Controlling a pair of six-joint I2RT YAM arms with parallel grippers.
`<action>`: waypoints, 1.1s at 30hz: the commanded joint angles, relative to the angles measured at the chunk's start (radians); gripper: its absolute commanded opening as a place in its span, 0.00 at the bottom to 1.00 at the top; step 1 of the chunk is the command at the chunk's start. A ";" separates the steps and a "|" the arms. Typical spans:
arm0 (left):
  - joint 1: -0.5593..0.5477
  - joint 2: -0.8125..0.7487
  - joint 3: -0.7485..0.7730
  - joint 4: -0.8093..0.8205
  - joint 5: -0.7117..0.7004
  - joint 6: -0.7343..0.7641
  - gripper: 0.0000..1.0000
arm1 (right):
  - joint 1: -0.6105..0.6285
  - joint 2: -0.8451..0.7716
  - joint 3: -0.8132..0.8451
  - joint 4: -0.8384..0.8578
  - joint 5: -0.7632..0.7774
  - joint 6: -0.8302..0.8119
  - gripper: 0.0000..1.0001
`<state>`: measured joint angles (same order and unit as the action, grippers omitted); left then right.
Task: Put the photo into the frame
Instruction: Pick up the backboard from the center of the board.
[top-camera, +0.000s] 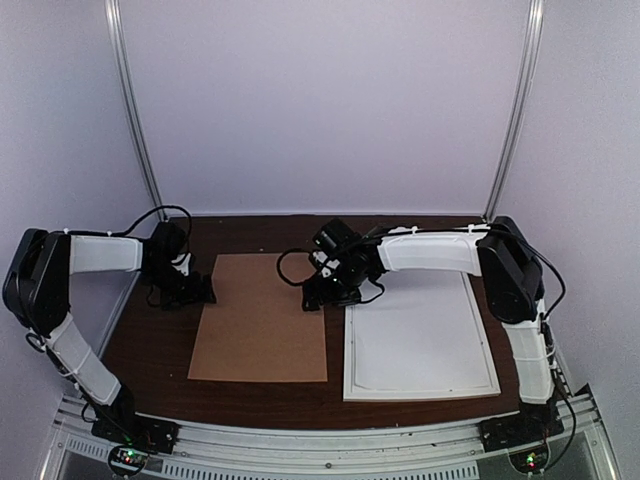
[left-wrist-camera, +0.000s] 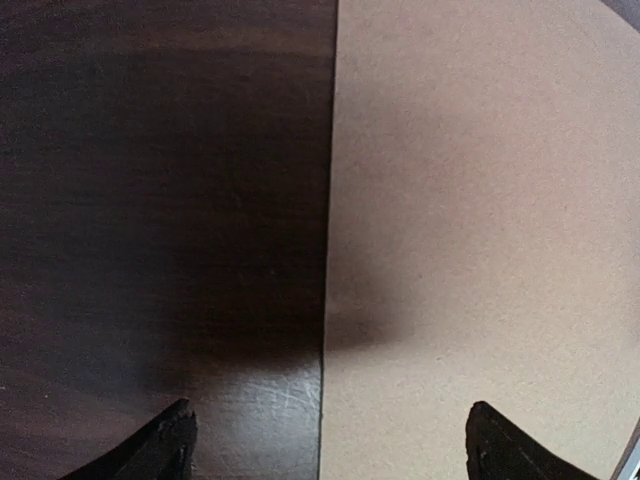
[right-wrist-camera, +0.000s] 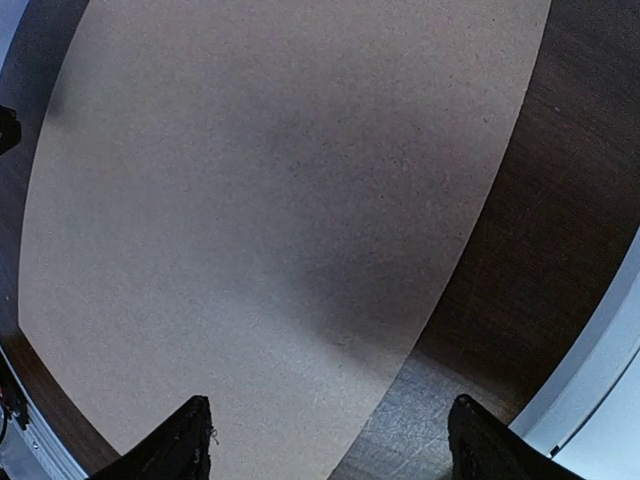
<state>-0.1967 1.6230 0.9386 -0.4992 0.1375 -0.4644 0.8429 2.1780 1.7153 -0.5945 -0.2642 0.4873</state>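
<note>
On the dark wooden table (top-camera: 150, 345), the flat brown rectangular board (top-camera: 262, 318) lies centre-left, with the thin-edged white rectangular frame (top-camera: 420, 393) just beside it at lower right.

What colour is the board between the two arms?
Board: plain light brown, clearest in top view.

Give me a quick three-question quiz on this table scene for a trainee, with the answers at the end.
1. True or false: the left gripper is shut on the brown board.
2. Which lies nearer the right arm's base: A) the board, B) the white frame?
3. Fill in: in the top view, the right gripper is at the board's ___ edge.
Key: 1 false; 2 B; 3 right.
</note>
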 joint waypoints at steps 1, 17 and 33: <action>0.013 0.048 0.030 -0.007 0.020 0.031 0.94 | 0.000 0.031 0.043 -0.019 0.026 0.026 0.81; 0.014 0.123 0.033 0.005 0.136 0.031 0.93 | 0.001 0.111 0.071 0.006 -0.038 0.070 0.80; 0.014 0.102 -0.035 0.112 0.378 -0.029 0.86 | 0.000 0.100 -0.060 0.178 -0.116 0.194 0.80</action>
<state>-0.1730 1.7126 0.9455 -0.4118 0.4015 -0.4664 0.8379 2.2498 1.7039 -0.4431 -0.3367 0.6434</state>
